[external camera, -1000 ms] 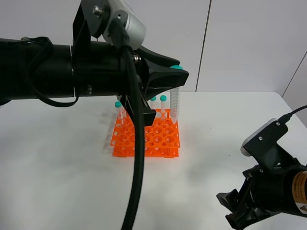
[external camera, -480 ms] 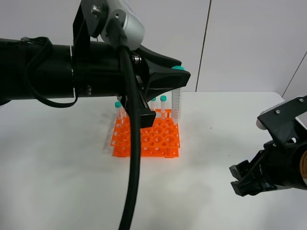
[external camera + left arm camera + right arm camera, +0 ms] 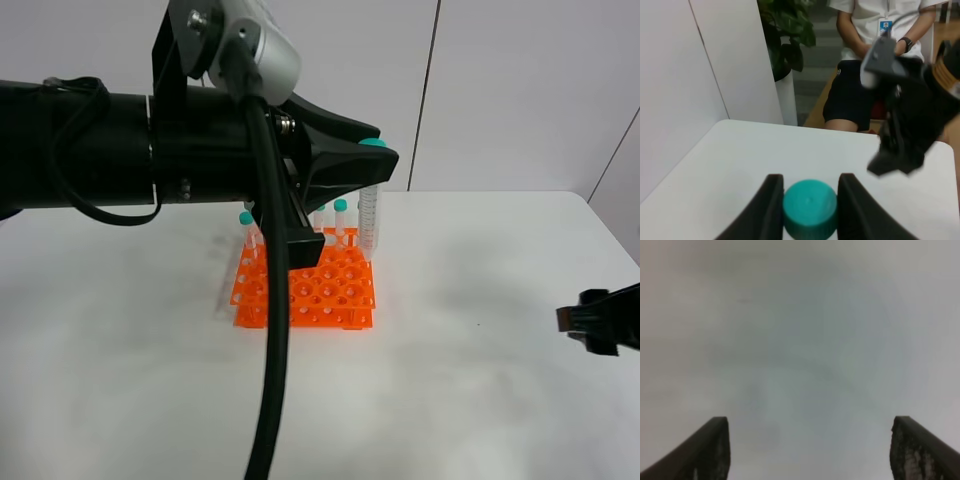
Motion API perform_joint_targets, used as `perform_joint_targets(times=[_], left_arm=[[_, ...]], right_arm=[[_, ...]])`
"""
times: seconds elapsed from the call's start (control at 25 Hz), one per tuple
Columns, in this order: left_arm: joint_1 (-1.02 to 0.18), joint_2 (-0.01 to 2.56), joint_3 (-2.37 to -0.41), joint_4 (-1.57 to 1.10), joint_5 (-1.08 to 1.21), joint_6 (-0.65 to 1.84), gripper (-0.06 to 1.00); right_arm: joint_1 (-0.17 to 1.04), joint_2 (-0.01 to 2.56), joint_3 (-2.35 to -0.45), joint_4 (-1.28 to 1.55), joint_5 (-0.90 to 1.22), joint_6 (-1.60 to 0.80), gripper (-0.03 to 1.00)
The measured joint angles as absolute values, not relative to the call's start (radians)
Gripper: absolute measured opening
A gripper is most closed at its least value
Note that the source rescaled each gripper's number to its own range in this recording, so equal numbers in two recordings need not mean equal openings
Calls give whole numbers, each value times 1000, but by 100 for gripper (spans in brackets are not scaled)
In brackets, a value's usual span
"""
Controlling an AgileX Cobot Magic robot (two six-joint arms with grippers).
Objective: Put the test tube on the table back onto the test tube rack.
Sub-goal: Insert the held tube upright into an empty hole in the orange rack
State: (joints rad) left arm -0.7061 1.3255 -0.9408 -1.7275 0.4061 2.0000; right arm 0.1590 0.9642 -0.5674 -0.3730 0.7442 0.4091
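My left claw (image 3: pixel 372 152) is pinched shut on the teal cap (image 3: pixel 810 207) of the test tube (image 3: pixel 366 222). The tube hangs upright at the far right corner of the orange test tube rack (image 3: pixel 305 292). I cannot tell whether its tip has entered a hole.

I judge it light, stiff and slick-walled, so the cap is the surest hold.

The left wrist view shows the pinch close up; only the high view shows the rack.

My right claw (image 3: pixel 810 450) hangs spread wide and empty over the white surface (image 3: pixel 470 400), far right.

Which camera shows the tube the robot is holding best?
The exterior high view: the test tube shows its clear body, upright by the test tube rack. The left wrist view shows only its teal cap in the left gripper. The right wrist view misses it.
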Motion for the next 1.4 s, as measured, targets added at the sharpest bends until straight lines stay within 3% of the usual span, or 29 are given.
perform_joint_targets(times=[0.32,0.6,0.88,1.4], left_arm=[[-706,1326,-941,-1728,416,2000,0],[-706,1326,-941,-1728,433,2000,0],[-706,1326,-941,-1728,433,2000,0],[-706,1326,-941,-1728,455,2020,0]], right_arm=[[-69,1021,-715,-148,829,137,80],[-77,1101,-730,0,837,0,80],[-77,1101,-733,-20,1185,-16,80],[-77,944,-733,-10,1214,11,80]])
